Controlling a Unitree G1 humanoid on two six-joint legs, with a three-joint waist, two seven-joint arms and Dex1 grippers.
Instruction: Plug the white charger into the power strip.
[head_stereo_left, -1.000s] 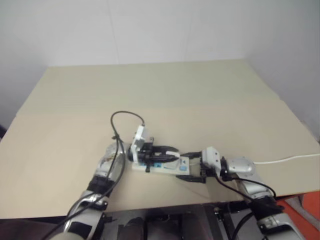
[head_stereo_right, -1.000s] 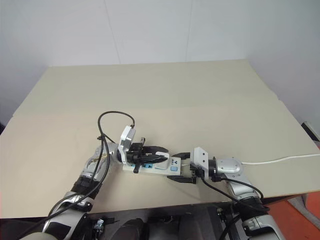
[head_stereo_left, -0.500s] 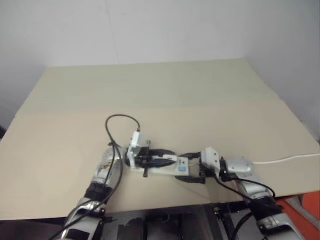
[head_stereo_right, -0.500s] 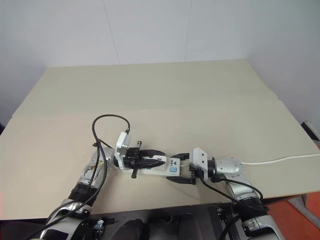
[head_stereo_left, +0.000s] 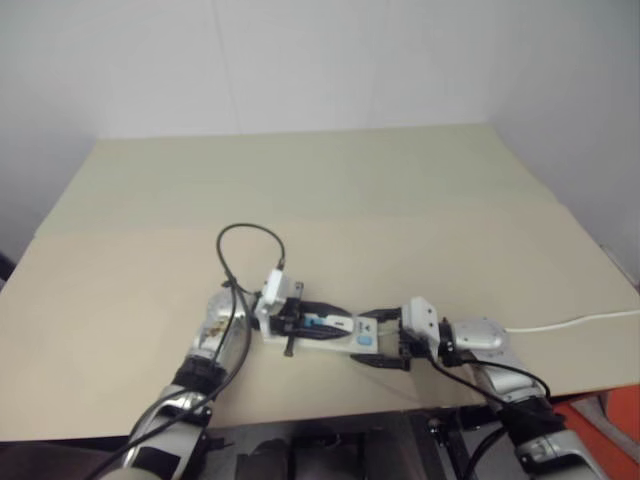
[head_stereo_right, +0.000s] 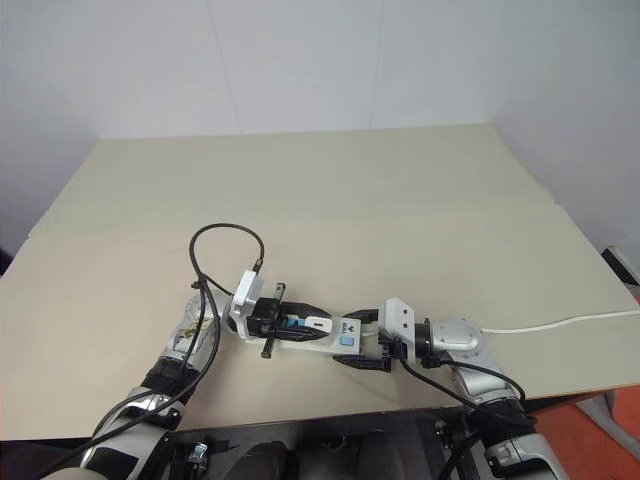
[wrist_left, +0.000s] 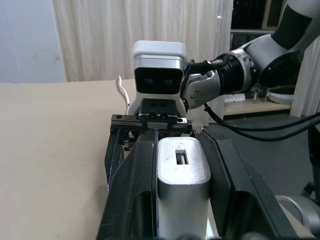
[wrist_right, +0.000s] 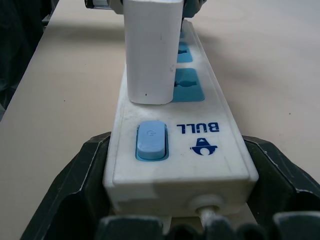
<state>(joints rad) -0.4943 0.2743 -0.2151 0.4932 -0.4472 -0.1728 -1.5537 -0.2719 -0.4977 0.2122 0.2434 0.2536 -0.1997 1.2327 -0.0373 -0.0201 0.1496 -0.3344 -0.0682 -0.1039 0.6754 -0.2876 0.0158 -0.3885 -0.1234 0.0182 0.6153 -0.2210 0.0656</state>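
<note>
Beige table (head_stereo_right: 330, 190) set against plain white wall (head_stereo_right: 300, 60). Cream curtains (wrist_left: 150, 35) beyond the table's far edge; red floor patch (head_stereo_right: 590, 430) below the table's near right corner.

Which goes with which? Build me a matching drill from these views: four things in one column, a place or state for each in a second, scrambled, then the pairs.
Things
1. white charger
2. power strip
3. blue switch
4. thin white cord

Places or states
A. trails toward the right edge of the table
B. clamped between the fingers of the left hand
C. lies flat, one end between the fingers of the right hand
D. set into the strip's end nearest the right hand

Pairs: 1-B, 2-C, 3-D, 4-A
</note>
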